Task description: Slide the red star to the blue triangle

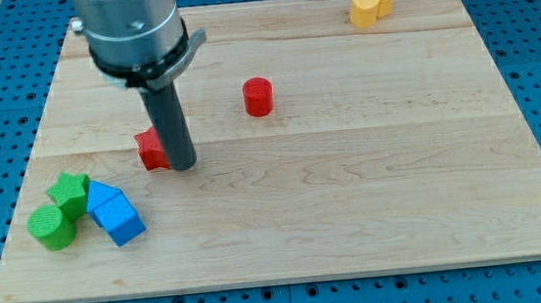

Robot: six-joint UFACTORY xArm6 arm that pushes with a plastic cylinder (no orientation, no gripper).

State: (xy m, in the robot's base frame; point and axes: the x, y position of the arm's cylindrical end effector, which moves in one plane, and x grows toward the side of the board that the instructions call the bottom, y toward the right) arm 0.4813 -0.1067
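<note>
Eight blocks lie on the wooden bench point(353, 193). The arm's tool is a plain dark rod with nothing to open or close, so it holds nothing; its tip point(182, 165) stands on the bench at the view's left, touching or just beside the right side of the red star point(153, 150), which the rod partly hides. Below and to the left of the star, near the bench's lower left corner, sit the blue triangle point(116, 213) and a blue cube, apart from the star. Touching or just beside the blue triangle on its left is a green star point(69, 194), with a green cylinder point(51, 228) against that. A red cylinder point(258, 97) stands alone to the upper right of the tip. Two yellow blocks point(373, 4) sit together near the view's top right edge; their shapes cannot be made out.
</note>
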